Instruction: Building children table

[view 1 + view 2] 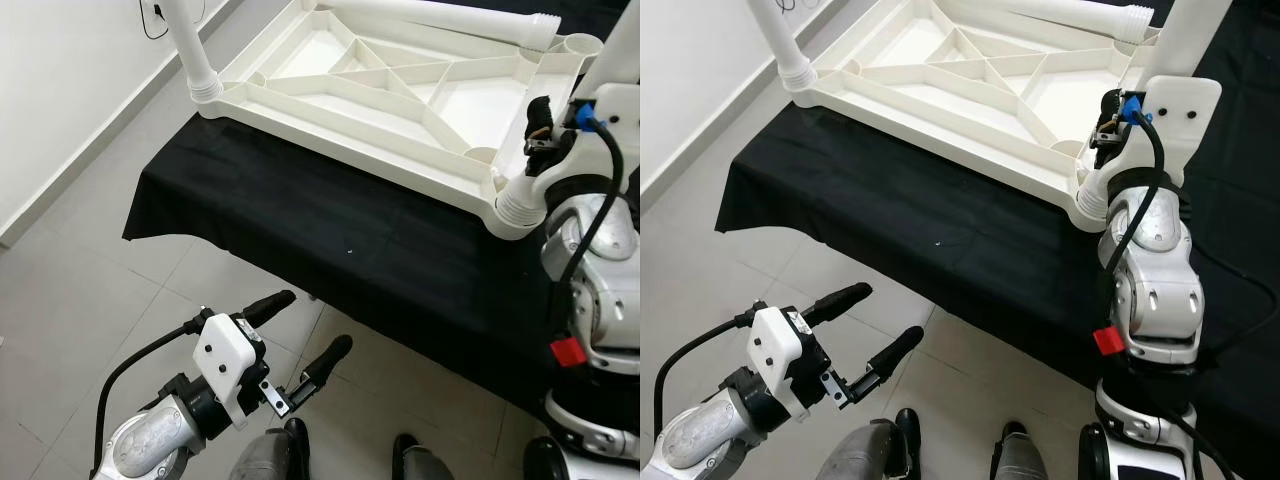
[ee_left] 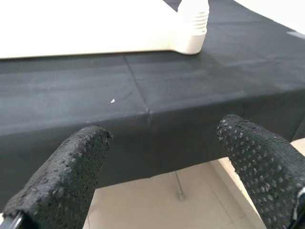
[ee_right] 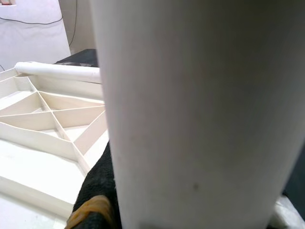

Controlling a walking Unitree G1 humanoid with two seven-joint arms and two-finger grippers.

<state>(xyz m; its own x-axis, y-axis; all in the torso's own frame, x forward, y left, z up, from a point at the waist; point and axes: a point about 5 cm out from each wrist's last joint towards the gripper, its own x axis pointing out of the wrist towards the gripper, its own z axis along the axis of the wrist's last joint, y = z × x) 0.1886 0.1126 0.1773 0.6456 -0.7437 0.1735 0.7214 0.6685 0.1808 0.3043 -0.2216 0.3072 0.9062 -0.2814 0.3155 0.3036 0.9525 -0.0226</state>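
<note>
Tabletop (image 1: 400, 90), upturned on the black cloth (image 1: 330, 230), is judged stiff and light, best steadied by the leg (image 1: 1185, 40) pinched in the right gripper (image 1: 1110, 125); the left gripper (image 1: 300, 335) is held spread.

Smooth, faintly glossy white plastic ribbed tabletop (image 1: 400, 90) and round legs (image 1: 190, 45); matt black cloth cover (image 1: 330, 230); glossy pale floor tiles (image 1: 90, 300); pebbled black rubbery fingers (image 2: 66, 176).

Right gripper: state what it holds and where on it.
The right gripper grips an upright white table leg on its shaft, just above the tabletop's corner socket. The left gripper is open, empty.
</note>
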